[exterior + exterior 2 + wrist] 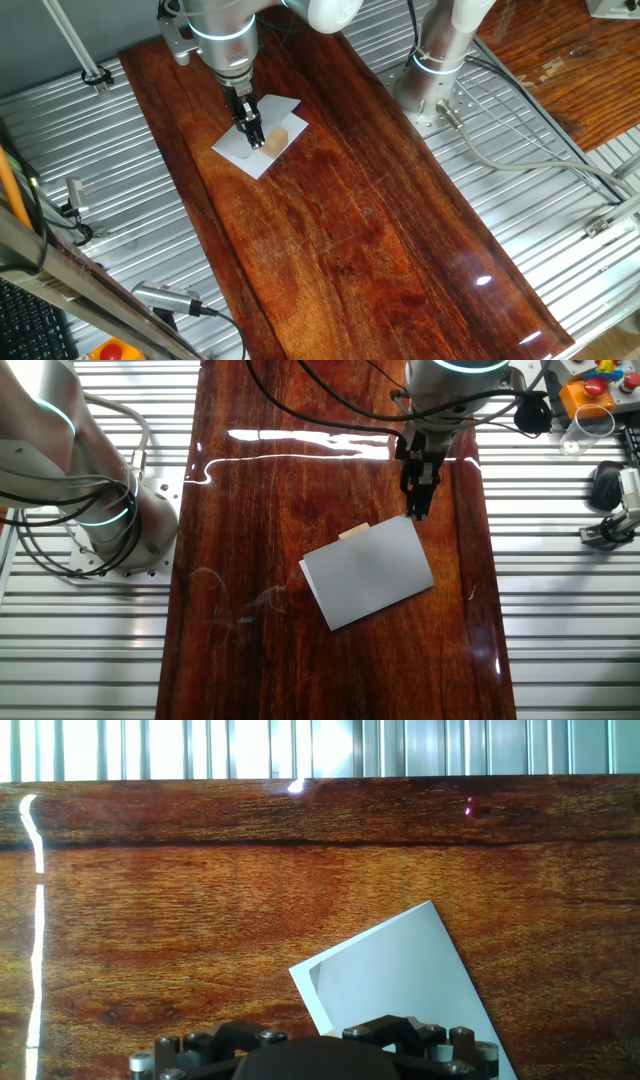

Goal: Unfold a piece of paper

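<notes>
one folded piece of paper [368, 571] lies on the wooden table [300, 480], a small tan block [277, 135] at its edge. at the sheet's 1 o'clock corner the gripper [418, 510] points down; whether its fingers grip the paper i cannot tell.

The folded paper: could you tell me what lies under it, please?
A small tan block pokes out under the paper, resting on the fold's lower layer; its remainder is covered.

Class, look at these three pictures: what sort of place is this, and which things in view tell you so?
Most likely a robotics lab or test bench. A robot arm's claw hangs over a folded piece of paper on a polished wooden board, which lies on a ribbed metal bench. A second robot base and loose cables stand nearby.
</notes>
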Robot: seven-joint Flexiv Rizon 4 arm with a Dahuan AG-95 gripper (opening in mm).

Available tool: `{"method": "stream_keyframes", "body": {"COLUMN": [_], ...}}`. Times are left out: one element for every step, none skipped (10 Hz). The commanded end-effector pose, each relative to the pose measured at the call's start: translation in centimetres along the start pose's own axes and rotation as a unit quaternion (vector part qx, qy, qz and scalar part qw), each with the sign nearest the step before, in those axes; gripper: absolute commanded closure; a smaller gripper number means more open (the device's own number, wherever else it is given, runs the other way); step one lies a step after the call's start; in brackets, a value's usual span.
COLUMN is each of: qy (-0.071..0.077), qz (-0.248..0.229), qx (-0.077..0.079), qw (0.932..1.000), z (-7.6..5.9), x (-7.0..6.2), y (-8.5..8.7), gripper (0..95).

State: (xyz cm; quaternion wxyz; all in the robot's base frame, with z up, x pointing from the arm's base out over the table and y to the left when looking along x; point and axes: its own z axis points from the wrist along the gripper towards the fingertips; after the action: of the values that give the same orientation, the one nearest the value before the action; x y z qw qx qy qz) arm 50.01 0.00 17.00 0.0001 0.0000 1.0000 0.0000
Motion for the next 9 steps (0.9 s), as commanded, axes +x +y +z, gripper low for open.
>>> {"method": "stream_keyframes", "body": {"qy": [0.001,0.001,0.001,0.001,0.001,0.001,0.002,0.002,0.002], "qz": [-0.02,-0.02,-0.02,-0.02,-0.019,-0.019,-0.019,-0.019,-0.019], "qx": [-0.013,-0.011,-0.011,-0.011,-0.011,-0.011,-0.011,-0.011,-0.011], "qw": [0.9997,0.9997,0.9997,0.9997,0.9998,0.9998,0.9998,0.9998,0.9998], "z": [0.0,0.0,0.0,0.0,0.0,0.0,0.0,0.0,0.0], "x": [0.01,0.01,0.01,0.01,0.01,0.01,0.01,0.01,0.01], "y": [0.0,0.0,0.0,0.0,0.0,0.0,0.0,0.0,0.0], "gripper": [95.0,95.0,95.0,95.0,95.0,95.0,95.0,95.0,95.0]}}
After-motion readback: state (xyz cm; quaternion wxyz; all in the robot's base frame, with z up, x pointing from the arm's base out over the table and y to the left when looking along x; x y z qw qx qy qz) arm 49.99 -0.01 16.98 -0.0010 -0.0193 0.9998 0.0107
